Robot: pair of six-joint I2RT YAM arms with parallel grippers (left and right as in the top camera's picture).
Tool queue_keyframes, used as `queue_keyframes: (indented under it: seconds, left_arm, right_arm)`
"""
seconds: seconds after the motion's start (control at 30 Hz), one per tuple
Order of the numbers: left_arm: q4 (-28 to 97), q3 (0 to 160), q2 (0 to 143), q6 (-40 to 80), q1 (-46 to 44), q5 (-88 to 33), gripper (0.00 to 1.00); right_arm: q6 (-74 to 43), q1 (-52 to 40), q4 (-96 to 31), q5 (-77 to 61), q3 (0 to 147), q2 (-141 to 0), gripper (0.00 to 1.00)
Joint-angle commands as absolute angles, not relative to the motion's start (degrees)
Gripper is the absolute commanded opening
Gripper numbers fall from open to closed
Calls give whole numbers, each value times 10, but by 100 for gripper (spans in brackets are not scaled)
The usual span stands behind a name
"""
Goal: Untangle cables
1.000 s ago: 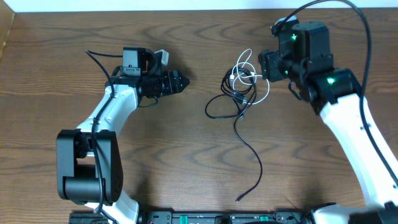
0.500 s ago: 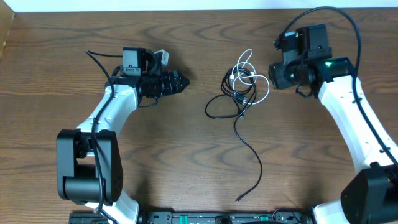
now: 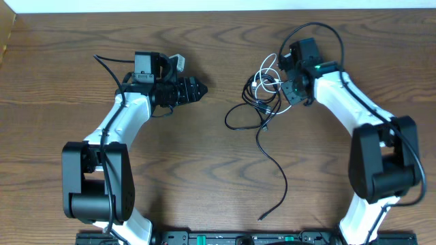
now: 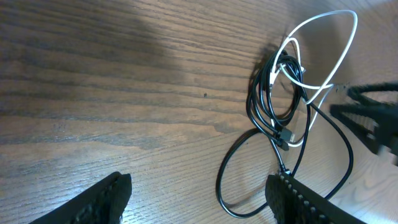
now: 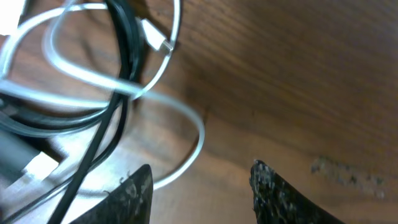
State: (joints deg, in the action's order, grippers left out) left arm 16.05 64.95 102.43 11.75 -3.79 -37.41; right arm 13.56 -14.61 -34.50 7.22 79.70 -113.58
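The black cable [image 3: 252,112] and the white cable [image 3: 271,80] lie tangled in a bundle at the table's centre right; the black one trails a long tail toward the front edge [image 3: 276,194]. In the left wrist view the bundle [image 4: 283,93] lies ahead of my open, empty left gripper [image 4: 199,199]. My left gripper [image 3: 197,89] sits well left of the bundle. My right gripper [image 3: 291,87] is open, low at the bundle's right edge. In the right wrist view its fingers [image 5: 199,190] straddle bare table beside a white loop [image 5: 186,134] and black strands [image 5: 118,68].
The wooden table [image 3: 204,170] fills the view. The thick black robot wires [image 3: 105,64] loop over the right arm [image 3: 320,30] and over the left arm.
My right arm has swung round and moved left and down to the right edge of the bundle. The left arm and the cables have not moved.
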Motion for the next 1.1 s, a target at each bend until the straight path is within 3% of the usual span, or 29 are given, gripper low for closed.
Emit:
queue_keyframes:
  seconds: [0.0, 0.4, 0.57, 0.63, 0.7, 1.0, 1.07]
  left_arm:
    - [159, 649, 1031, 107, -37, -381, 73]
    - [159, 649, 1031, 107, -37, -379, 73]
    - [159, 649, 1031, 107, -37, -379, 73]
    - [159, 649, 1031, 107, -37, -379, 73]
    - [159, 649, 1031, 107, -37, -379, 73]
    - [160, 649, 1031, 108, -37, -364, 73]
    - [160, 649, 1031, 108, -37, -364, 73]
  right_arm:
    - [155, -150, -305, 102, 797, -1163, 48]
    - [147, -150, -210, 99, 797, -1207, 47]
    - [126, -150, -207, 89, 797, -1214, 51]
    - [113, -151, -207, 80, 798, -1214, 41]
    - [73, -151, -208, 79, 798, -1208, 40]
    - [175, -153, -180, 52, 798, -1211, 46]
    - [179, -151, -174, 57, 798, -1211, 52]
